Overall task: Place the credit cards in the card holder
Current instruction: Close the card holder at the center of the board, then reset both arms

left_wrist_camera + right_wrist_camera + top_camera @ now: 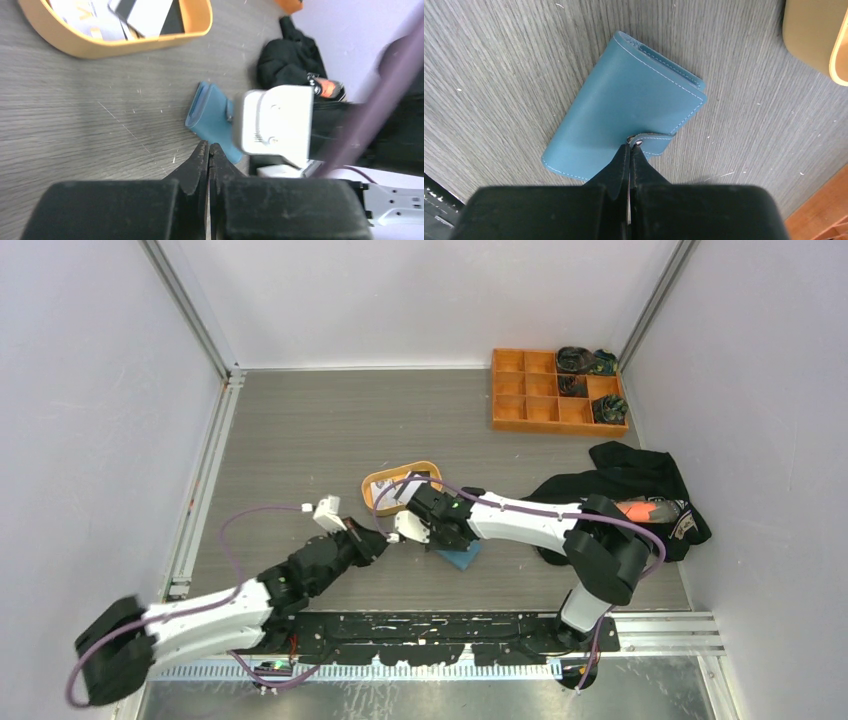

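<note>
The blue card holder (624,105) lies folded shut on the grey table, partly under my right arm in the top view (462,559). My right gripper (631,145) is shut, its tips pressed against the snap-button tab (656,142). I cannot tell whether the tab is pinched. Several credit cards (145,12), white with dark stripes, lie in the orange oval tray (125,42) just beyond the holder (400,485). My left gripper (209,146) is shut and empty, low over the table to the left of the holder. In the top view it (385,538) sits just left of the right gripper (445,540).
An orange compartment box (558,390) holding dark items stands at the back right. Black clothing (625,490) with an orange object (645,510) on it lies at the right, close to my right arm's elbow. A metal rail (450,625) runs along the near edge.
</note>
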Tool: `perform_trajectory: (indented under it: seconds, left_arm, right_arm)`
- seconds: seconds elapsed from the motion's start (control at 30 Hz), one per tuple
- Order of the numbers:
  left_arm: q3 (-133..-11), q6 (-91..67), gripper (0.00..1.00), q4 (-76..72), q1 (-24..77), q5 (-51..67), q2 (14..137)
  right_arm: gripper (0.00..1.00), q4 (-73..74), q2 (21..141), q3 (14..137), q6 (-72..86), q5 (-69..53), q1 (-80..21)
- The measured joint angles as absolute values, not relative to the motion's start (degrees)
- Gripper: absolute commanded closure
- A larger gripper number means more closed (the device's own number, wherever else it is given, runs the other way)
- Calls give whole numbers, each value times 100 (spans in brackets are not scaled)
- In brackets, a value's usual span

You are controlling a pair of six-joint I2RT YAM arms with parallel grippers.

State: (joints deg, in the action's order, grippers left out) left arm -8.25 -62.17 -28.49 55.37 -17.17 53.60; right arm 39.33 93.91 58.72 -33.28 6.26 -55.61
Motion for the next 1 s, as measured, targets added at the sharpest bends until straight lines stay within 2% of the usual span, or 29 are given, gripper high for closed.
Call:
perform_trajectory:
  seconds: [0.13, 0.3, 0.5, 0.73, 0.93, 1.0]
  left_arm:
    - [-1151, -5994, 100, -642, 5537, -2246, 3282]
    - [-1396, -5795, 100, 1181, 5535, -2722, 2086]
    - [-1479, -5649, 100, 2132, 5535, -2842, 2206]
    - [-1498, -5599, 100, 2152, 5535, -2744, 2864]
    - [-1500, -5542, 100, 2211, 5535, -2727, 2742]
    - [-1511, -5527, 100, 2292, 5535, -2729, 2563]
  right_arm:
    - [99, 3986, 9480, 5918, -3323, 895, -5730]
    - [99, 3997, 9524, 5913, -3308, 1131, -5870]
    - [99, 3938, 9526, 5848, -3301, 1341, -6001]
    - [99, 4023, 9703, 5920, -3336, 1688, -6219]
    - [98, 4351, 9946, 6211, -3395, 1688, -6228]
    - [82, 4399, 9974, 6250, -3387, 1682, -6178]
